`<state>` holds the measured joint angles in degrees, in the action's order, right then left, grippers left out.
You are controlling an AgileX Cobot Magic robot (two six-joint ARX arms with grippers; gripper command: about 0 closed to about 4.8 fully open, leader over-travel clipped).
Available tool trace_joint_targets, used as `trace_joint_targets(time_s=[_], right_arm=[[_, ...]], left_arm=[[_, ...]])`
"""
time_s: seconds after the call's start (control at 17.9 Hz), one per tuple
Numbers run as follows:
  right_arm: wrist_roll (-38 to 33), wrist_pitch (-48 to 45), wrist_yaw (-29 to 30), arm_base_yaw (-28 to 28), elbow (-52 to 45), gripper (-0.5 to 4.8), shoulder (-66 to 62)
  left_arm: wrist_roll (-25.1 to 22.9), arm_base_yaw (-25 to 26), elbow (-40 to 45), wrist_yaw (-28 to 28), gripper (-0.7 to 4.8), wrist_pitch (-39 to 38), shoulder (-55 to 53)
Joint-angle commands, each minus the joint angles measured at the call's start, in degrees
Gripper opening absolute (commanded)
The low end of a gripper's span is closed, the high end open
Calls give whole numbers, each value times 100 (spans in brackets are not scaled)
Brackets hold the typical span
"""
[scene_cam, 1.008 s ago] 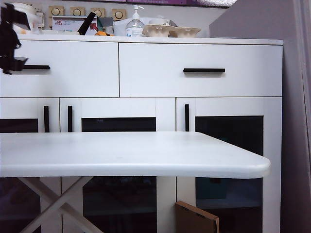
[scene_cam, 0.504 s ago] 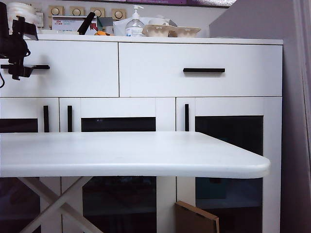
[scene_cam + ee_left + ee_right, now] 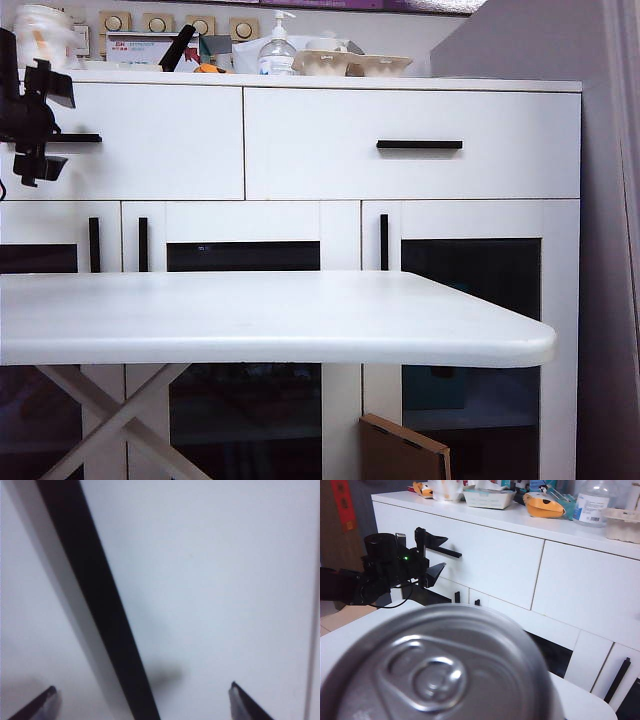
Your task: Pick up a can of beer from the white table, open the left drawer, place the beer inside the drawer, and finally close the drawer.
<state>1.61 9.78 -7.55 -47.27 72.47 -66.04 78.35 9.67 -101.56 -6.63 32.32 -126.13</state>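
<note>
The left gripper (image 3: 35, 125) is hanging at the left drawer (image 3: 150, 140), jaws standing wide apart, one above and one below the black bar handle (image 3: 95, 605); whether they are touching it cannot be told. The white table (image 3: 300, 320) is lying bare across its front rounded edge, well below the drawer. The right gripper is not itself showing; the can of beer (image 3: 440, 665) is filling the right wrist view just beneath the camera, over the table.

left tool (image 3: 45, 125) | moved right and down | now straddling drawer handle (image 3: 78, 138)
</note>
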Motion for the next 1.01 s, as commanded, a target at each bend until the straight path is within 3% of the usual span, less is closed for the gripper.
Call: trace_joint_targets(time_s=[0.06, 0.22, 0.28, 0.39, 0.62, 0.73, 1.01], right_arm=[[22, -402, -7, -11, 66, 197, 50], [22, -402, -7, -13, 66, 198, 52], [22, -400, -7, -13, 66, 198, 52], [22, -402, -7, -13, 66, 198, 52], [22, -402, -7, -13, 66, 198, 52], [22, -402, -7, -11, 66, 197, 50], [22, -400, -9, -11, 66, 197, 50]], left_arm=[[608, 2, -398, -83, 442, 120, -260], [511, -2, -625, -79, 438, 70, -365], [428, -2, -625, -63, 402, 48, -365], [415, -2, -625, -90, 257, -4, -365], [413, 2, -625, -109, 133, -7, -365], [328, 2, -625, -133, -15, -7, -365], [31, 15, -625, -330, -6, 160, -363]])
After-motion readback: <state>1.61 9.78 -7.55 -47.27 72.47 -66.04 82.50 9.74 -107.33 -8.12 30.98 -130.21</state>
